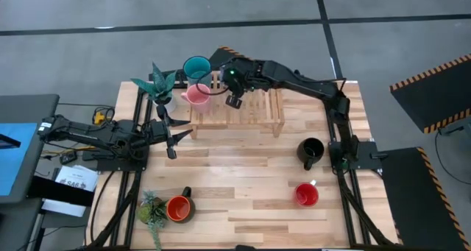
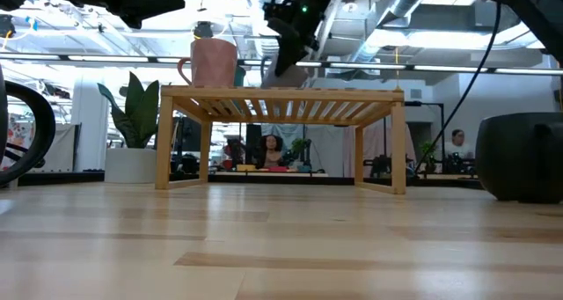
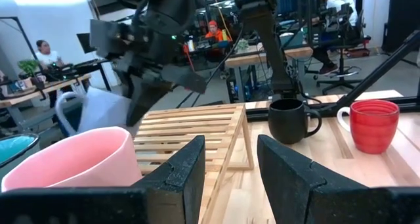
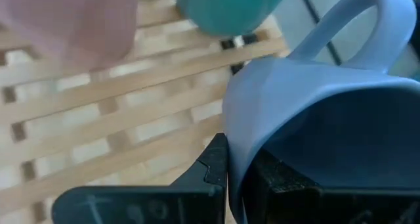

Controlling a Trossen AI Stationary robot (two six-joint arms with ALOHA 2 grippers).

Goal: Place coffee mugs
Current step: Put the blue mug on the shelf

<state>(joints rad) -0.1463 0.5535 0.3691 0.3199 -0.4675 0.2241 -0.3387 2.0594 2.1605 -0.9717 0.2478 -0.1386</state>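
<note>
A wooden slatted rack (image 1: 250,107) stands at the table's far side. The pink mug (image 1: 197,95) and teal mug (image 1: 196,67) stand on its left end. My right gripper (image 1: 234,95) hovers over the rack beside them, shut on the grey-blue mug (image 3: 98,109). My left gripper (image 1: 173,142) is open, high over the table near the rack's left end, touching nothing. The black mug (image 1: 310,151) and red mug (image 1: 307,194) stand on the table's right side. The orange mug (image 1: 179,208) stands near the front left. My right gripper holds the grey-blue mug by its rim wall (image 4: 237,129), opposite the handle (image 4: 367,27). One finger (image 4: 213,165) is outside the wall and the other (image 4: 279,178) inside the cup. The fingers come from above. The mug is over the rack's slats; whether it rests on them I cannot tell.
A leafy potted plant (image 1: 158,85) stands left of the rack, close to the pink mug. A smaller plant (image 1: 151,207) sits beside the orange mug. Bare tabletop lies between the rack and the front edge. People sit in the room beyond.
</note>
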